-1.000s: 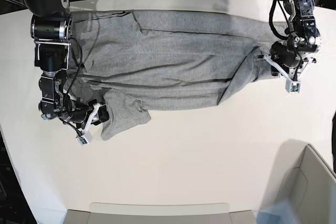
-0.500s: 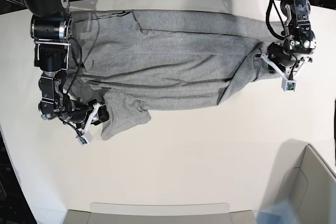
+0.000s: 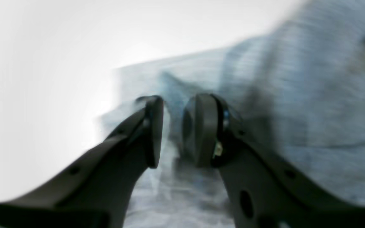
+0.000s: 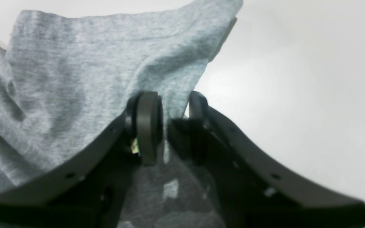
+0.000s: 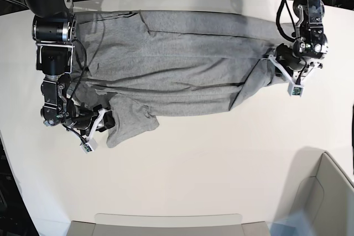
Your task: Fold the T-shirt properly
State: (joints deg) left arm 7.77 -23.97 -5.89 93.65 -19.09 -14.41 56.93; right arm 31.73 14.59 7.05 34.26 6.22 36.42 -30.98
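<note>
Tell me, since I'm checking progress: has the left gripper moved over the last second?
Yes. The left gripper has moved along the white table toward the T-shirt.

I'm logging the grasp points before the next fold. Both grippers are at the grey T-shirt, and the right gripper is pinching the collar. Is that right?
Not quite. The right gripper is at a short sleeve, not the collar: the right wrist view shows the sleeve's hemmed edge of the T-shirt between its fingers, and the base view shows that sleeve sticking out at the shirt's lower corner. The left gripper is at the fabric too.
</note>
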